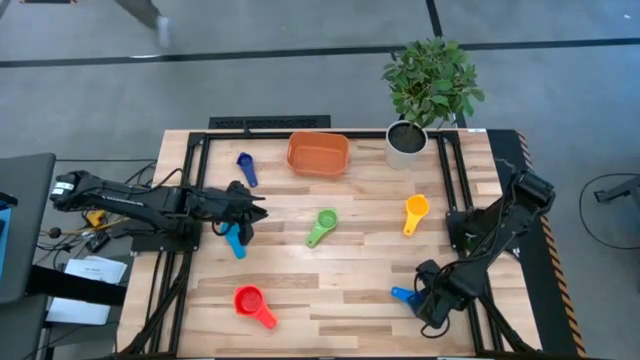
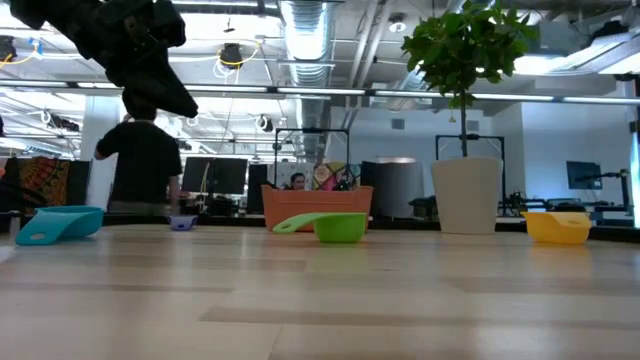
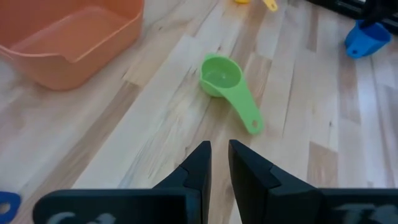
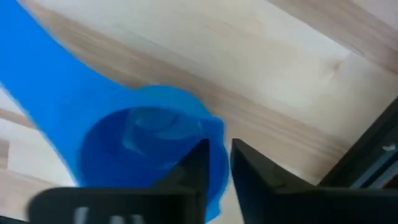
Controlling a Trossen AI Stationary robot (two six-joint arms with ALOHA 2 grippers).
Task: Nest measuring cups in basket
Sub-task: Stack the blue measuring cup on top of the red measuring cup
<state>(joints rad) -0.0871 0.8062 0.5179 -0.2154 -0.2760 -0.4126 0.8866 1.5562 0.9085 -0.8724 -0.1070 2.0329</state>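
The right gripper (image 4: 216, 163) sits low at the blue cup (image 4: 149, 149), fingers nearly together across the cup's rim; the wall appears pinched between them, though the close view leaves actual contact uncertain. The cup's handle extends away from the claw. The basket (image 1: 318, 153) lies well apart, across the table from this claw.

Risk: a thin rim pinch may let the cup pivot or slip on lift, dropping it short of the basket.

The left gripper (image 3: 219, 163) hovers with fingers narrowly apart, empty, the green cup (image 3: 225, 84) ahead of it.
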